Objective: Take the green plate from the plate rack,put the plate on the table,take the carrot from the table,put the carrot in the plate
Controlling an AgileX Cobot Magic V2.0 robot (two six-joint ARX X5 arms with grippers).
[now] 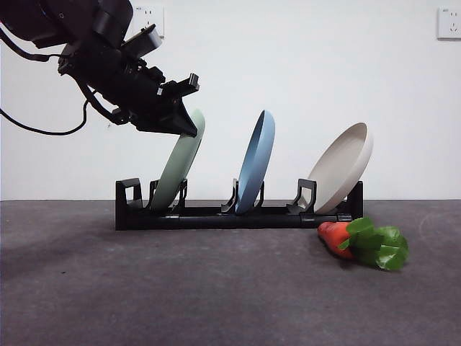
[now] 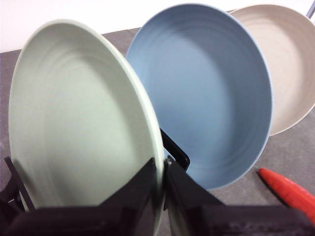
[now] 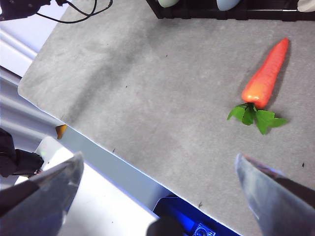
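The green plate [image 1: 178, 164] leans in the left slot of the black plate rack [image 1: 238, 215]. My left gripper [image 1: 186, 124] comes in from the upper left and is shut on the plate's top rim; the left wrist view shows its jaws pinching the rim of the green plate [image 2: 74, 128]. The carrot [image 1: 364, 241] lies on the table [image 1: 180, 288] in front of the rack's right end, leaves toward the right. My right gripper [image 3: 157, 177] is open and high above the table's edge, with the carrot [image 3: 263, 81] well ahead of it.
A blue plate [image 1: 256, 162] stands in the rack's middle slot and a beige plate [image 1: 340, 169] in the right slot. Both also show in the left wrist view, blue [image 2: 211, 98] and beige [image 2: 290, 64]. The table's near edge [image 3: 98, 147] runs below the right gripper.
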